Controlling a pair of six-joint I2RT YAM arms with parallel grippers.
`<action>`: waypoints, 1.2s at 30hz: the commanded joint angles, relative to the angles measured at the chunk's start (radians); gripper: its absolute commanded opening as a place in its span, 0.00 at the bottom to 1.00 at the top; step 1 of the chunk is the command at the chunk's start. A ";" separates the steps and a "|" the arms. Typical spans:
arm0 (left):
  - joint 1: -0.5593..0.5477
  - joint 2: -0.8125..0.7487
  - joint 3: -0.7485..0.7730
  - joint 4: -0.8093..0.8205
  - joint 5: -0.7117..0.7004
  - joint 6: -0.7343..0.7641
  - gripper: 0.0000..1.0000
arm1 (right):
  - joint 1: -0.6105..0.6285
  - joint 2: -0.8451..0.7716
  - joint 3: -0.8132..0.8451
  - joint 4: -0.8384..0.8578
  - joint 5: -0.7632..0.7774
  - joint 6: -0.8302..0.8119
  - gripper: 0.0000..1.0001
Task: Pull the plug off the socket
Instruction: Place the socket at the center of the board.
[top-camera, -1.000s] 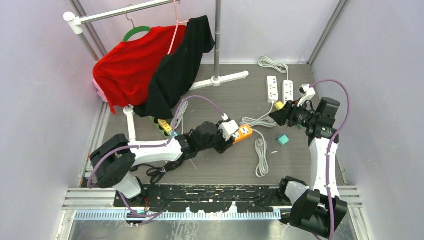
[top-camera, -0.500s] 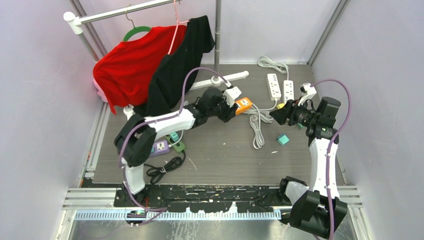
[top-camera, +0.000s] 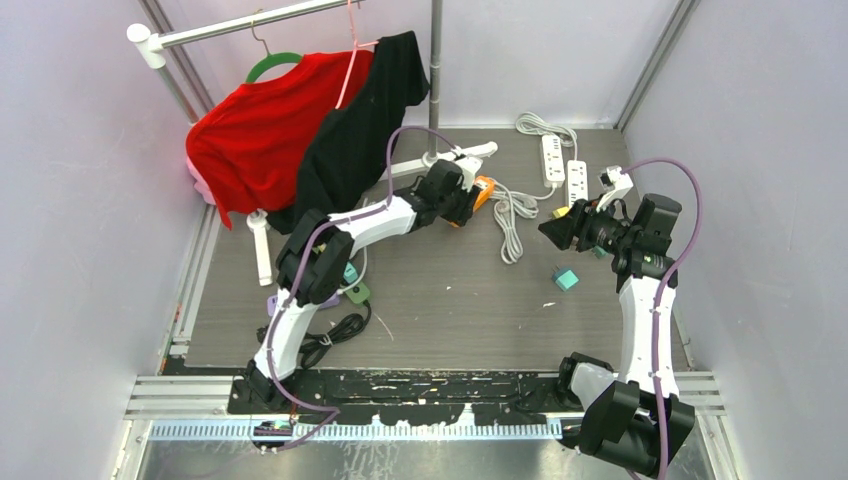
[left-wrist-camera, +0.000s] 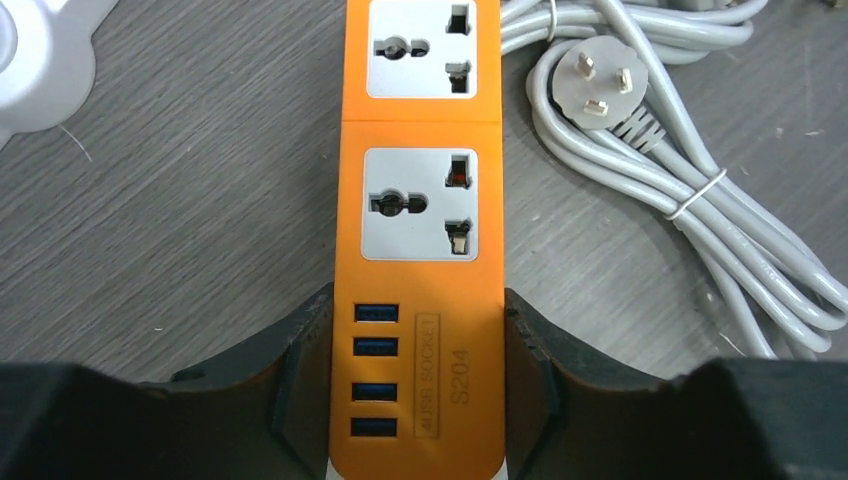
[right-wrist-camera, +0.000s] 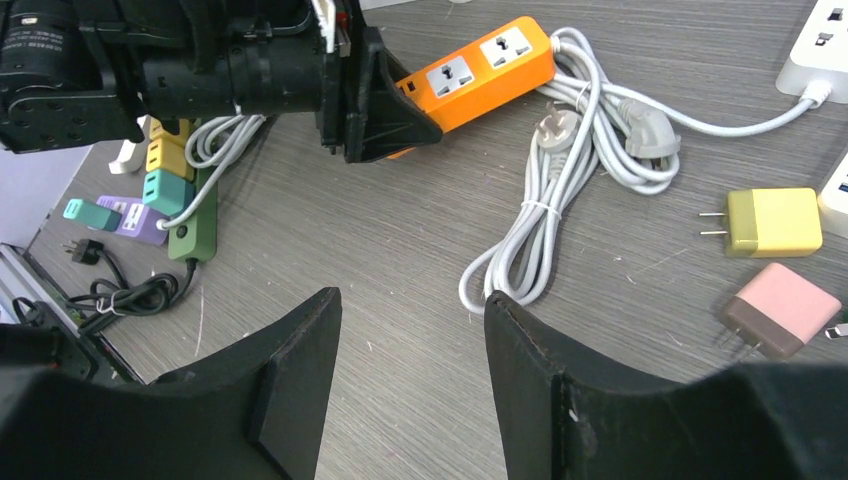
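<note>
Pinching orange power strip, left fingers; right fingers spread, seemingly clear of table.

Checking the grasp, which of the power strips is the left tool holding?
The orange strip, clamped at its USB end in the left tool; the green strip and two white strips lie free on the table.

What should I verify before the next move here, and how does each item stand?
1. Left tool grips orange power strip by its USB end: ok.
2. Plug seated in that strip's visible sockets: not ok, both empty.
3. White plug lies loose, out of any socket: ok.
4. Right tool open and empty: ok.
5. Adapters seated in green power strip: ok.
6. Right tool's reach to them: cannot tell.
</note>
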 joint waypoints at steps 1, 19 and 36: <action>0.019 0.046 0.082 -0.140 -0.149 -0.054 0.47 | -0.003 -0.022 0.002 0.047 -0.020 0.014 0.60; -0.022 -0.440 -0.279 -0.015 0.065 -0.053 0.73 | -0.004 -0.029 -0.011 0.058 -0.047 0.019 0.60; -0.123 -1.432 -1.184 -0.015 -0.194 -0.402 0.82 | -0.005 -0.035 -0.026 0.080 -0.081 0.032 0.60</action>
